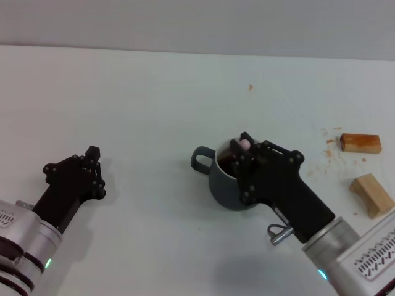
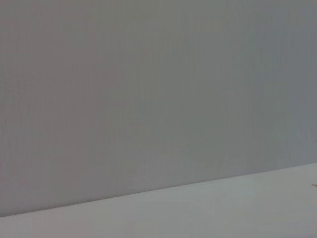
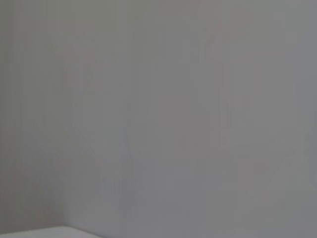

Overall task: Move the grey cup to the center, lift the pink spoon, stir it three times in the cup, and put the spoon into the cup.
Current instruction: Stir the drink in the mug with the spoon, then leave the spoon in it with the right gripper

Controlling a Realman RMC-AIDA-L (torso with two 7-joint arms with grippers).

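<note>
The grey cup point(image 1: 221, 189) stands near the middle of the white table, its loop handle point(image 1: 200, 160) pointing left and dark liquid point(image 1: 226, 162) showing inside. My right gripper point(image 1: 241, 152) hangs over the cup's right rim, shut on the pink spoon point(image 1: 244, 143). Only the spoon's pale pink end shows between the fingertips; the rest is hidden behind the gripper and inside the cup. My left gripper point(image 1: 92, 161) rests idle low at the left, away from the cup, fingers together. Both wrist views show only a grey wall and a strip of table.
Two tan wooden blocks point(image 1: 360, 143) point(image 1: 372, 195) lie at the right edge, with crumbs point(image 1: 330, 153) scattered beside them. A small speck point(image 1: 250, 87) lies farther back. The table's far edge meets a grey wall.
</note>
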